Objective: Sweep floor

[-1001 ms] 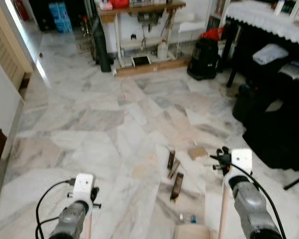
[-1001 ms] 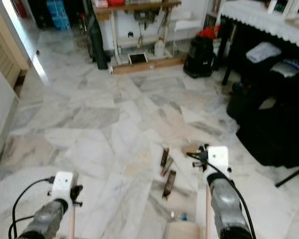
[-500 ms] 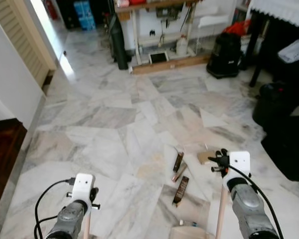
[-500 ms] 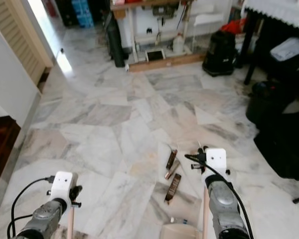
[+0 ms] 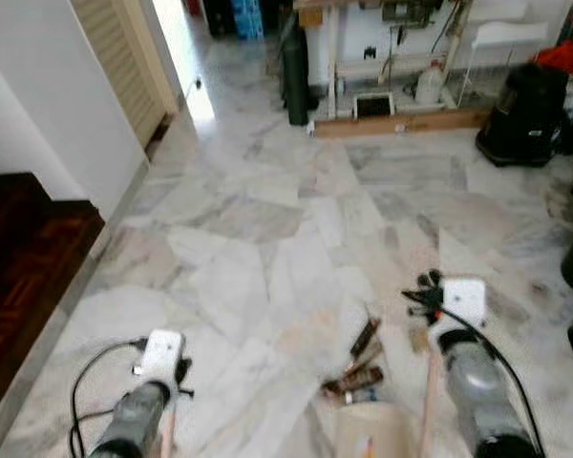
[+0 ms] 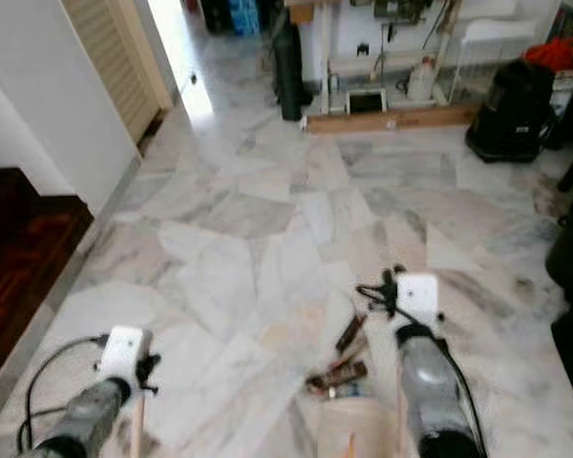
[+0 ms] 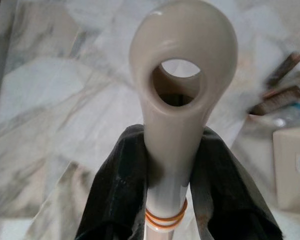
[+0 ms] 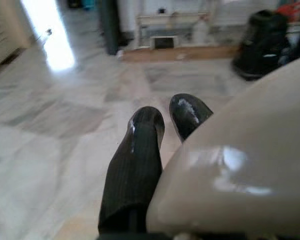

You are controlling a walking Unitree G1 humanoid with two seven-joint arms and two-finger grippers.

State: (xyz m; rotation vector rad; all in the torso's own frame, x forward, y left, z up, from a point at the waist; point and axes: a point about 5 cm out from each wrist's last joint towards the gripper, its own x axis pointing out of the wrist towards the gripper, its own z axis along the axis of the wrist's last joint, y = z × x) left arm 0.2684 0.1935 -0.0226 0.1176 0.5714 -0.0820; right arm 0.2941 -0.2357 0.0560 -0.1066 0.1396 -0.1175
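Note:
My left gripper [image 7: 172, 142] is shut on a beige broom handle [image 7: 182, 75] with a hanging hole at its tip; the stick [image 5: 168, 434] runs down below my left arm. My right gripper [image 5: 424, 292] is shut on the beige dustpan handle [image 8: 240, 185], whose stick [image 5: 427, 405] drops to the beige dustpan [image 5: 377, 434] at the bottom edge. Brown wrappers [image 5: 365, 337] and a small blue-capped bottle [image 5: 363, 395] lie bunched on the marble floor just ahead of the dustpan, between my two arms.
A white wall corner [image 5: 48, 114] and a louvred door [image 5: 124, 57] stand on the left, with a dark wooden staircase [image 5: 24, 277] beyond the marble's edge. Far ahead are a black cylinder [image 5: 296, 76], a table's wooden base [image 5: 401, 122] and a black bag [image 5: 520, 114].
The whole view has swung left, bringing in the wall and dark staircase. The wrappers now lie bunched closer to the dustpan. Both grippers keep their hold.

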